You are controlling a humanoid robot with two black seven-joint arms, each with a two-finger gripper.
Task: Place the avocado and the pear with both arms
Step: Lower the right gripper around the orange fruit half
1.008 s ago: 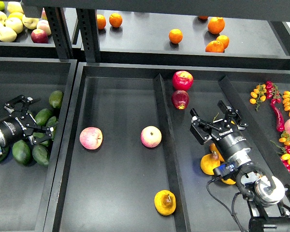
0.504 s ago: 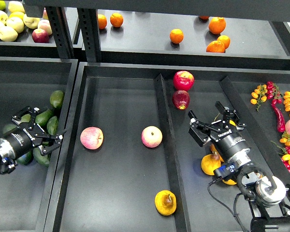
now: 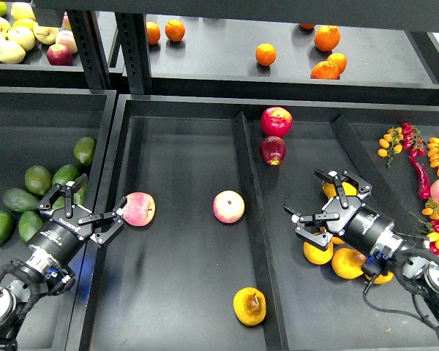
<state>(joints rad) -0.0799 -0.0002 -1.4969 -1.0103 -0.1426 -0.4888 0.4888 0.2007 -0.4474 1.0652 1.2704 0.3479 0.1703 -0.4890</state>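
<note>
Lying alone in the tray's point(image 3: 95, 292) front: the pear point(image 3: 249, 306).

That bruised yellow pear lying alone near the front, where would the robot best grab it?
Probably from straight above, fingers closing across the wide belly of the pear. It lies alone on the flat tray floor, with the divider wall close on its right, so a sideways approach looks cramped. The open right gripper is nearest.

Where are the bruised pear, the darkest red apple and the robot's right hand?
Bruised pear point(image 3: 249, 306), head view, its middle.
Dark red apple point(image 3: 272, 150), head view, its middle.
Right hand point(image 3: 316, 197), head view, between its fingertips.
</note>
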